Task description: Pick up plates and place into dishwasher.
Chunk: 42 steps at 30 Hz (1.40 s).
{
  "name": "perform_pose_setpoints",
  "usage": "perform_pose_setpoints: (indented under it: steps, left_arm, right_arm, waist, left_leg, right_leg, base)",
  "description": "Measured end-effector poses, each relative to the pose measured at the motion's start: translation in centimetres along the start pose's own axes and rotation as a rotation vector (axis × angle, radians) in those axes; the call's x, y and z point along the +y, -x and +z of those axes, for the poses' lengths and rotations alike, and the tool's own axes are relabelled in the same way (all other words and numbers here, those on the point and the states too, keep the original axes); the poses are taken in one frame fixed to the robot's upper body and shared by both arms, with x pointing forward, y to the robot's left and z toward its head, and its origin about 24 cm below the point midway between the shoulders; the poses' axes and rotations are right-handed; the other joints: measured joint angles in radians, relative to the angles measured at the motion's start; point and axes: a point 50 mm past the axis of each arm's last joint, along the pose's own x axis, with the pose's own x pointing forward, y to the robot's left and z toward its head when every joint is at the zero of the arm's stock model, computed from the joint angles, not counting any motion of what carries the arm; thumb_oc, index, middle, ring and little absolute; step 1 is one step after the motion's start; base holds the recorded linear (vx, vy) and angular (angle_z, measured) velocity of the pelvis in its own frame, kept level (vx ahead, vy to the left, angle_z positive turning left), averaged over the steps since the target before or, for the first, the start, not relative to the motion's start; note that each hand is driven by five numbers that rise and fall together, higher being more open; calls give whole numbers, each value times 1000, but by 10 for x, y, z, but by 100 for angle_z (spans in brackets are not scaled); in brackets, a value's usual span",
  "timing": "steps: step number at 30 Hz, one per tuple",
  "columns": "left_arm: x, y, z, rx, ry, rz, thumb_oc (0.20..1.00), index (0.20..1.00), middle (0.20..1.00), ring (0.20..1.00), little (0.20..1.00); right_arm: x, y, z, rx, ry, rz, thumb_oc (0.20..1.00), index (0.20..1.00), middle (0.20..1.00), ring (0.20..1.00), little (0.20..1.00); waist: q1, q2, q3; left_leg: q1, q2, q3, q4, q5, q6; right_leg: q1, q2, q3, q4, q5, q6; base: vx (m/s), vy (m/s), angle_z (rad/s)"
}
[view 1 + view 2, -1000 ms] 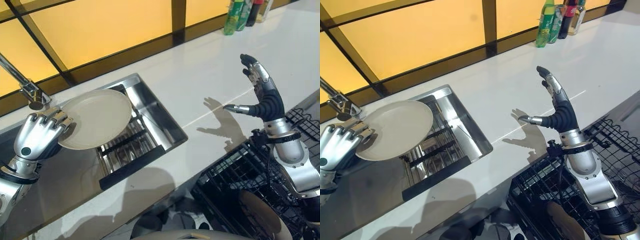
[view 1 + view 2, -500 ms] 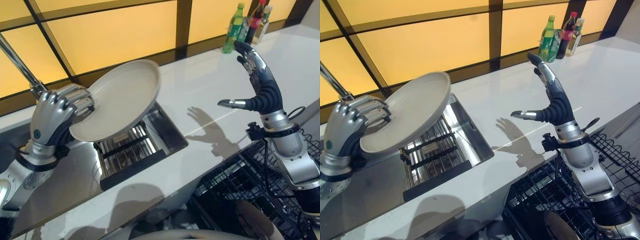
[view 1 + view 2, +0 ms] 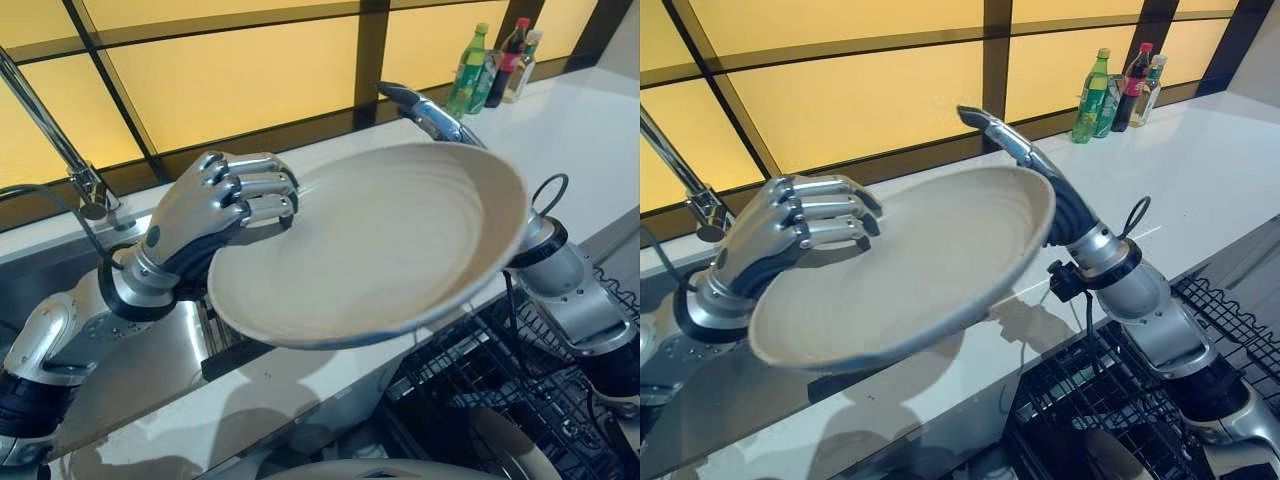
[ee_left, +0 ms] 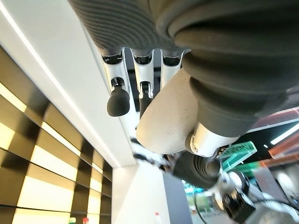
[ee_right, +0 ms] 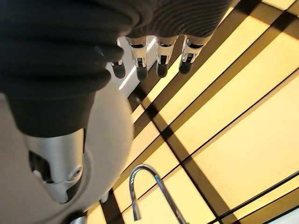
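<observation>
The big plate point(image 3: 370, 245) blocks the middle; bottles point(image 3: 495, 65) stand upper right; white counter point(image 3: 1200, 150) at right is bare.

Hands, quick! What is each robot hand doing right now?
Left hand: shut on the plate, fingers curled over its rim.
Right hand: open, fingers straight behind the plate's far edge.

we see a white countertop point(image 3: 1200, 150) running under the amber panels, with a cluster of bottles point(image 3: 1112, 88) standing at its far right end. a steel sink point(image 3: 60, 280) is set into it, a tap point(image 3: 55, 135) rising beside the basin.
</observation>
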Motion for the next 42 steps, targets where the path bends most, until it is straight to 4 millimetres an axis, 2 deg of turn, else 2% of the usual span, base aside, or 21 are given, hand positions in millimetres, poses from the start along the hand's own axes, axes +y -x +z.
perform_pose_setpoints:
  steps: [10, 12, 18, 22, 28, 31, 35, 42]
  left_arm:
    - [-1, -2, 0, -19, -1, -30, 200, 200, 200, 200, 200]
    - [-1, -3, 0, -16, -2, -30, 200, 200, 200, 200, 200]
    - [1, -3, -4, 26, 36, -30, 200, 200, 200, 200, 200]
    - [2, 6, -10, 120, 93, -34, 200, 200, 200, 200, 200]
    - [-8, 26, -25, 284, 145, -74, 200, 200, 200, 200, 200]
    - [-11, 33, -32, 343, 139, -86, 200, 200, 200, 200, 200]
    - [-12, 35, -34, 360, 142, -88, 200, 200, 200, 200, 200]
    - [-15, 36, -33, 364, 158, -73, 200, 200, 200, 200, 200]
  right_arm:
    - [-2, -1, 4, -22, 46, 69, 1000, 1000, 1000, 1000, 1000]
    - [-4, -1, 4, -18, 57, 75, 1000, 1000, 1000, 1000, 1000]
    - [-10, 4, 6, -42, 75, 51, 1000, 1000, 1000, 1000, 1000]
    - [-15, 12, 9, -61, 86, 51, 1000, 1000, 1000, 1000, 1000]
    - [-9, 17, 12, -82, 57, 140, 1000, 1000, 1000, 1000, 1000]
    - [-8, 17, 13, -93, 57, 160, 1000, 1000, 1000, 1000, 1000]
    - [-7, 18, 14, -107, 57, 177, 1000, 1000, 1000, 1000, 1000]
    - [-6, 17, 16, -132, 25, 173, 1000, 1000, 1000, 1000, 1000]
  waist:
    - [-28, -1, -1]
    - [-45, -1, -1]
    - [-48, 0, -1]
    - [-50, 4, -4]
    - [-58, 14, -11]
    - [-77, 16, -13]
    - [-102, 17, -13]
    - [-102, 20, -16]
  left_leg:
    - [9, 0, 7, -1, 0, 0]
    - [9, 0, 11, -1, 0, 0]
    - [13, 3, 26, -2, 0, 1]
    - [15, 5, 40, -3, 0, 1]
    - [31, 15, 79, -12, -1, 1]
    - [33, 18, 86, -12, 0, 2]
    - [37, 21, 94, -15, -1, 2]
    - [44, 26, 109, -20, -1, 2]
  right_leg:
    - [0, -1, 10, 8, -2, 2]
    - [-1, -1, 11, 9, -3, 2]
    - [-9, 0, 23, 18, -2, -2]
    - [-20, 0, 38, 23, -4, -3]
    - [-40, 4, 72, 48, -11, -5]
    - [-47, 4, 79, 54, -11, -4]
    - [-49, 7, 88, 54, -11, -4]
    - [-55, 12, 104, 64, -13, -8]
  base:
    - [-1, -4, -2]
    - [0, 0, 0]
    - [-6, 3, -5]
    - [-15, -2, -11]
    - [-23, -10, -18]
    - [-29, -10, -9]
    - [-34, -6, -8]
    - [-7, -2, -7]
